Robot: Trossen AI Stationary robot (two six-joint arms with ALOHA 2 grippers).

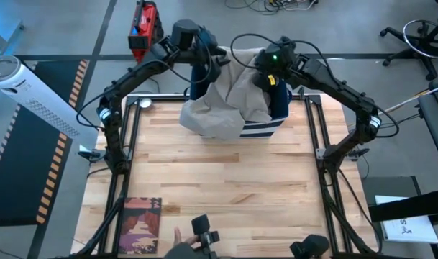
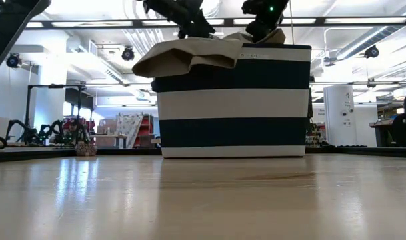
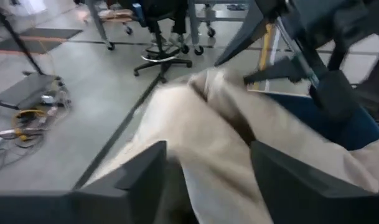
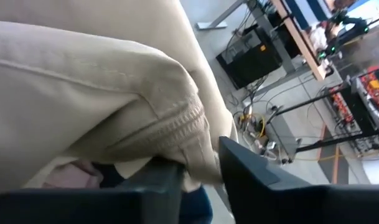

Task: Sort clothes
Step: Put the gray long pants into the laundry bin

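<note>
A large khaki-beige garment (image 1: 229,101) is draped over a navy-and-white striped basket (image 2: 233,100) at the table's far middle. It hangs over the basket's left and near rim (image 2: 183,59). My left gripper (image 1: 204,63) is above the basket's far left. It is open, with a ridge of the khaki cloth (image 3: 214,143) running between its fingers. My right gripper (image 1: 271,75) is above the basket's far right and is partly open around the khaki garment (image 4: 102,93). A bit of pink cloth (image 4: 71,175) shows under the khaki. My left gripper is open around the ridge of khaki cloth (image 3: 208,180); I cannot tell whether the fingers touch it. My right gripper has the garment between its two fingers at a stitched zipper seam (image 4: 192,146), several layers thick. The cloth bulges out beyond the fingers, and the rest lies on the basket.
A flat book with a dark pinkish cover (image 1: 139,224) lies at the table's near left corner. A small round silver thing (image 1: 144,103) sits at the far left corner. Bare wooden tabletop (image 1: 226,180) stretches from the basket to the near edge.
</note>
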